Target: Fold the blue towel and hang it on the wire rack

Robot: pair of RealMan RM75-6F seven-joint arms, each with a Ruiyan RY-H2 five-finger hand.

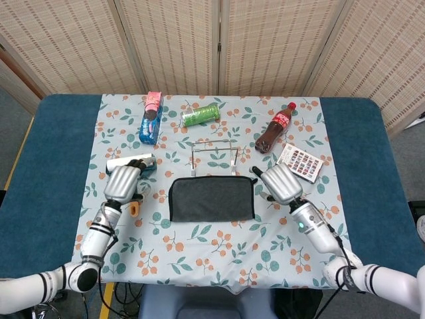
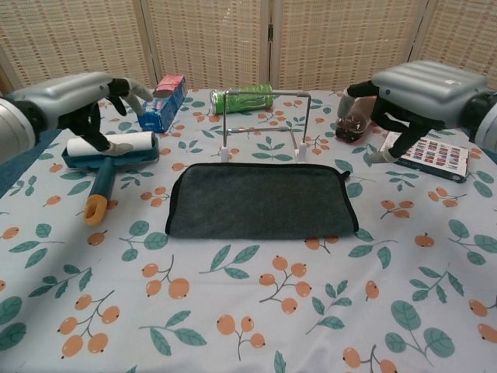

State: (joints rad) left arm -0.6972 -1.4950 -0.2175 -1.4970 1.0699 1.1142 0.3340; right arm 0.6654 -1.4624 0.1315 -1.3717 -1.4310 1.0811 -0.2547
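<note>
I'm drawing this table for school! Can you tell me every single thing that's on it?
towel: one, dark grey with a black edge, folded flat in the middle of the table
wire rack: one, silver, standing just behind the towel
lint roller: one, white roll with teal and orange handle, left of the towel
toothpaste box: one, pink and blue, back left
green can: one, lying on its side at the back
cola bottle: one, red cap and label, lying back right
colour card: one, white with coloured squares, right side
tablecloth: one, pale with fruit and leaf print
left robot hand: silver, above the lint roller, holding nothing
right robot hand: silver, raised on the right, holding nothing
</note>
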